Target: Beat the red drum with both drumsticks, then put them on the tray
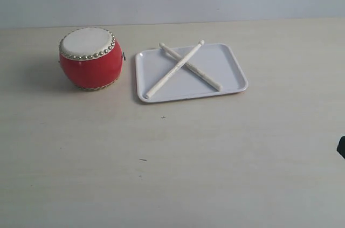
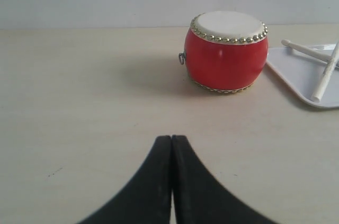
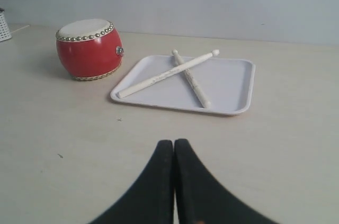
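Tray (image 1: 229, 58): two crossed sticks (image 1: 186, 65) inside. Drum (image 1: 90, 61): on tabletop (image 1: 161, 163), tray's 9 o'clock. Left tool (image 2: 171, 147), right tool (image 3: 174, 150): jaws pressed together.

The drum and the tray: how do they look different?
The drum is red with a cream top; the tray is white. The drum is round and tall; the tray is flat and rectangular. The tray holds two crossed sticks; the drum's top is bare. Both sit on the table.
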